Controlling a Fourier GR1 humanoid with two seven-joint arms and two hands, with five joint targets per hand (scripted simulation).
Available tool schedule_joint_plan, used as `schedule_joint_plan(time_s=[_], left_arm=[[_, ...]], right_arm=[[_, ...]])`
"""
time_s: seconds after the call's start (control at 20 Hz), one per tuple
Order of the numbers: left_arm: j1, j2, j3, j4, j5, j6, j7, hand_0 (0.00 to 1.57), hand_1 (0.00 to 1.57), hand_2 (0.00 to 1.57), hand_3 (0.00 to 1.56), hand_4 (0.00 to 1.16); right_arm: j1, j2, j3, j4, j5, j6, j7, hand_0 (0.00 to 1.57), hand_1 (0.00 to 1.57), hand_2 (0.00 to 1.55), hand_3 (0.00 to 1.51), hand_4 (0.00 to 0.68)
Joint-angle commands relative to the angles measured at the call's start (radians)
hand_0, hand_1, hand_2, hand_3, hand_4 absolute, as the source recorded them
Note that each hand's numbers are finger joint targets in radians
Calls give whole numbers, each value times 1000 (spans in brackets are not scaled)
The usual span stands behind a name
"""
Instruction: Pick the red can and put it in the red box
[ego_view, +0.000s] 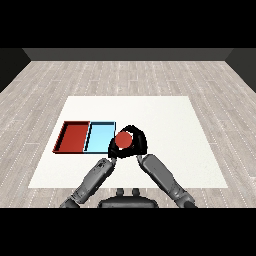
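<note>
At frame centre, our right hand (139, 141) curled its fingers around the round red can (123, 140), just right of the light blue tray (100, 135); the flat red tray (73, 136), centre-left, awaited it. We couldn't tell the left hand's (113, 151) state.

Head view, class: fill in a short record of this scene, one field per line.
red can: held above the table, just right of the trays
right hand: fingers curled round the can
left hand: beside the can; grip unclear
red tray: left of the pair, nothing in it
light blue tray: right of the red tray
table: white
</note>
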Motion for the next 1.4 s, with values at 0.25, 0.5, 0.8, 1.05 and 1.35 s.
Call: schedule_joint_plan(time_s=[0.25, 0.5, 0.8, 1.05, 1.35], left_arm=[[-15, -8, -34, 20, 38, 96, -138, 1571, 1571, 1564, 1482, 1137], [-27, -8, 3, 17, 58, 57, -179, 1571, 1571, 1571, 1513, 1147], [-26, -8, -71, -52, 27, 175, -119, 1571, 1571, 1571, 1513, 1147], [-10, 16, 4, -39, 4, 104, -113, 1571, 1571, 1571, 1496, 1135], [-83, -8, 31, 50, 22, 112, -121, 1571, 1571, 1571, 1483, 1134]], right_arm=[[5, 6, 24, 48, -67, 21, -84, 1493, 1493, 1439, 1388, 637], [6, 0, 10, 23, 31, -2, 77, 0, 0, 0, 0, 0], [17, 6, 3, 42, 63, 39, 89, 0, 0, 0, 0, 0], [-18, 6, -48, 104, 26, 40, 45, 0, 0, 0, 0, 0], [48, -12, -81, -71, 95, 63, 188, 0, 0, 0, 0, 0]])
